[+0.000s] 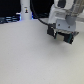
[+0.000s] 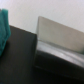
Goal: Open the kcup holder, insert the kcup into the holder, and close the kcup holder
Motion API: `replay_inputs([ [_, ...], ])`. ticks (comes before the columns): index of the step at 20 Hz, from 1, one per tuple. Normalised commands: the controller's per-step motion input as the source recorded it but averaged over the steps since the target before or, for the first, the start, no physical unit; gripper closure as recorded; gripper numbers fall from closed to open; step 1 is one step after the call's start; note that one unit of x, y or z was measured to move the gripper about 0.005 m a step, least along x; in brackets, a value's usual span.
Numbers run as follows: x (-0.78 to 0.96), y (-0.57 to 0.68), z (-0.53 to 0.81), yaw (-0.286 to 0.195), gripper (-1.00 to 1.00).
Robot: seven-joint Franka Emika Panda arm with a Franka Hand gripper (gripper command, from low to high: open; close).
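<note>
Gripper: the white and black two-fingered gripper (image 1: pixel 61 35) hangs over the pale tabletop (image 1: pixel 30 60), at about 2 o'clock in the exterior view.
Jaws: the two dark fingers look spread apart with the black holder between them, though the picture is blurred.
Holder: the black box-shaped kcup holder with grey front panels (image 2: pixel 57 47) shows in the wrist view, as a grey flat panel rising from a dark surface, close under the camera. In the exterior view it is the dark block just under the gripper.
Holder state: whether the drawer is shut or pulled out cannot be told.
Pod: the small white kcup with a green top is not clearly in sight. A blurred teal patch (image 2: pixel 4 27) sits at the edge of the wrist view, apart from the grey panel. It may be the pod's top, but I cannot say.
Bystander: a tall white bottle-shaped object with a dark mark (image 1: pixel 25 10) stands at about 11 o'clock in the exterior view, well apart from the gripper.
Step in hand: most likely closing the jaws on the black holder.
Holder handling: probably stiff and rigid, with a smooth front that may slip. The box could slide on the table when pulled, so take hold at the panel's edge or lip and draw straight out.
Pod handling: probably light, thin-walled and easily crushed. Pinch its sides gently below the rim.
</note>
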Motion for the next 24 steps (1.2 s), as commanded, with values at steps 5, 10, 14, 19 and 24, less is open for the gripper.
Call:
replay_inputs([
  [5,-0.62,0.65,0.03,0.04,-1.0],
  [10,-0.75,0.65,-0.01,0.019,-1.0],
  [14,-0.9,0.59,-0.12,0.01,-1.0],
  [19,-0.9,0.58,-0.15,0.007,-1.0],
  [24,-0.83,0.58,-0.12,0.014,-1.0],
])
